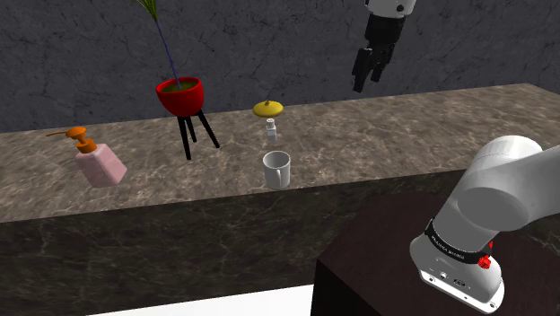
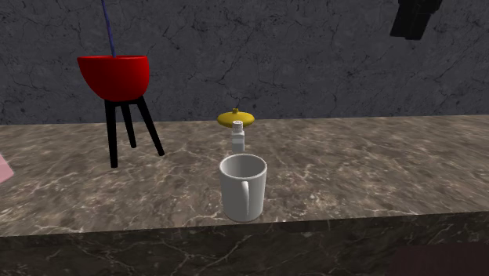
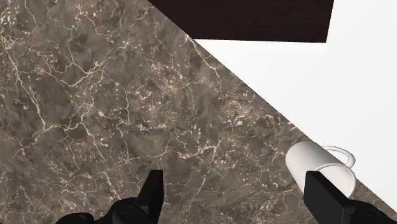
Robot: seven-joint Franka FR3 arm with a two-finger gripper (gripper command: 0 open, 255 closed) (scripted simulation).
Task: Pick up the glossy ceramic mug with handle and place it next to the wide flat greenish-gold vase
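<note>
Mug (image 1: pixel 276 170) (image 2: pixel 243 188) (image 3: pixel 318 167) — white and glossy, found upright near the front edge of the brown marbled desk (image 1: pixel 377 135), handle turned toward that edge. Untouched. Just behind it, toward the wall, noted a small white bottle (image 1: pixel 270 131) (image 2: pixel 237 137), then the flat greenish-gold vase (image 1: pixel 268 109) (image 2: pixel 236 118), roughly in line and apart from the mug. Further toward the shoulder view's left, recorded a red pot on black tripod legs (image 1: pixel 179 95) (image 2: pixel 114 75) and a pink soap dispenser with an orange pump (image 1: pixel 99 162). Jaws observed high above the desk, off toward the shoulder view's right, well apart from the mug. Seen parted and empty in the wrist view — bare desk between the fingers (image 3: pixel 151 191), mug partly hidden behind the other one.
</note>
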